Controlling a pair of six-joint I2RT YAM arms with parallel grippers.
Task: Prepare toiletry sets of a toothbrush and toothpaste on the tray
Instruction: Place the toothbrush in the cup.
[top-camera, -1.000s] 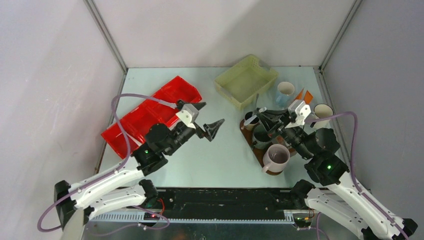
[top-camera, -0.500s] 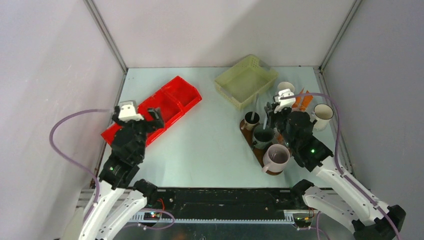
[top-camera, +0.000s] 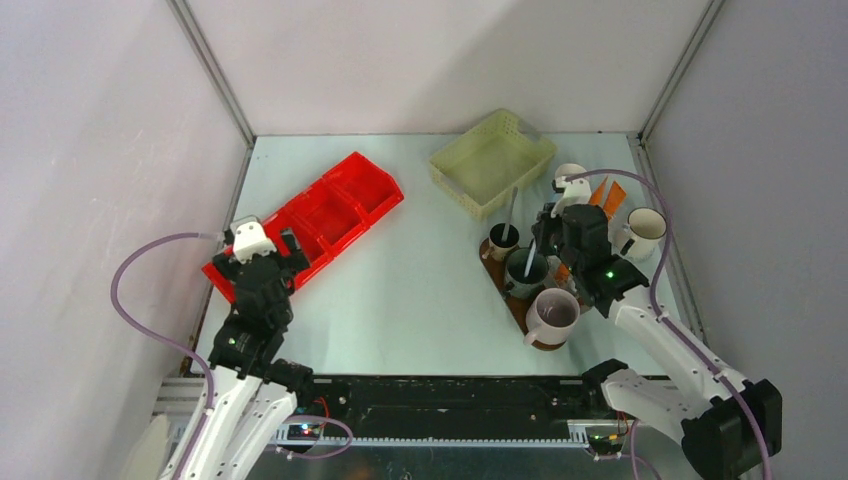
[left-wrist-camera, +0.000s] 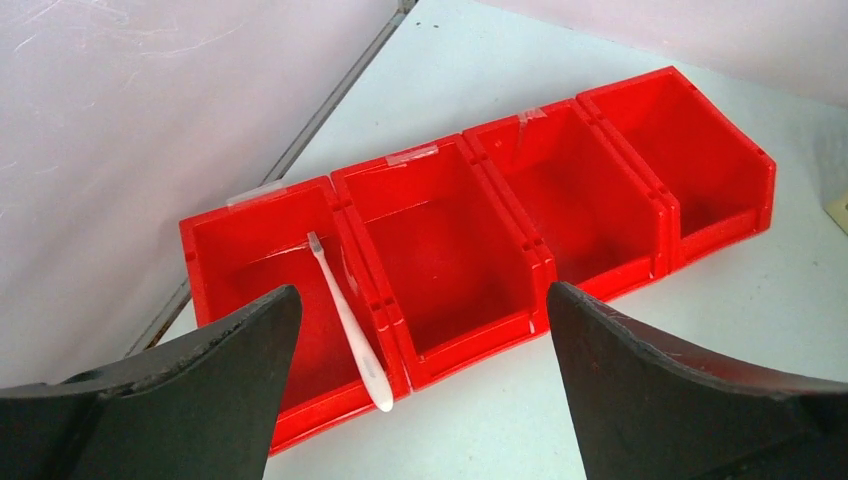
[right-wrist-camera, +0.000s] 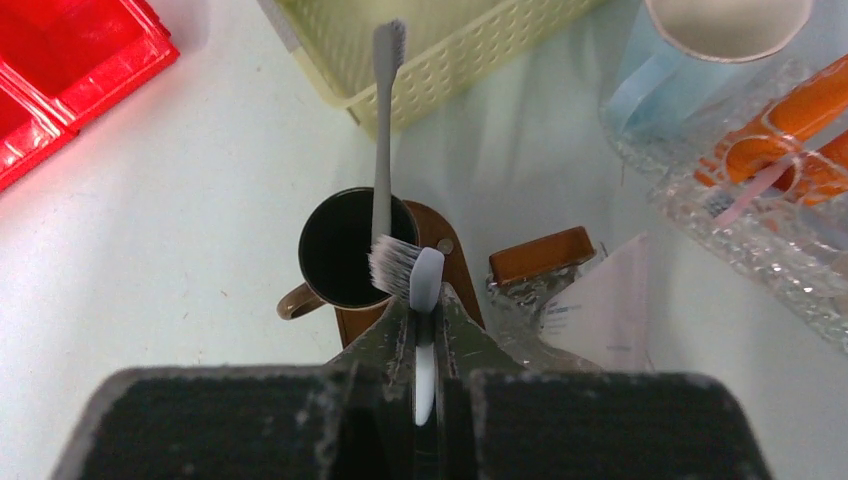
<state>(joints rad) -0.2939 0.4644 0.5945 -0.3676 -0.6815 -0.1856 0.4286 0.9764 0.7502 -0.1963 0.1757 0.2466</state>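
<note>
Left arm swung back from mid-table to the red bin (left-wrist-camera: 620, 130), and the right arm came lower over the tray (top-camera: 512, 302). Left gripper (left-wrist-camera: 422, 295) gapes wide, holding nothing. The spare toothbrush (left-wrist-camera: 345, 320) lies just ahead, a bit left, pointing away, hugging the divider wall, so room looks tight. Right gripper (right-wrist-camera: 427, 310), above the dark green mug (top-camera: 527, 270), is pinched on the held toothbrush (right-wrist-camera: 427, 272).

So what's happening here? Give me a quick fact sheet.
Left pincer: open, above the red bin
Red bin: one white toothbrush in an end compartment
Right pincer: shut on a pale-handled toothbrush, bristles up, over the tray
Tray: the small brown mug at its end holds a grey toothbrush
</note>
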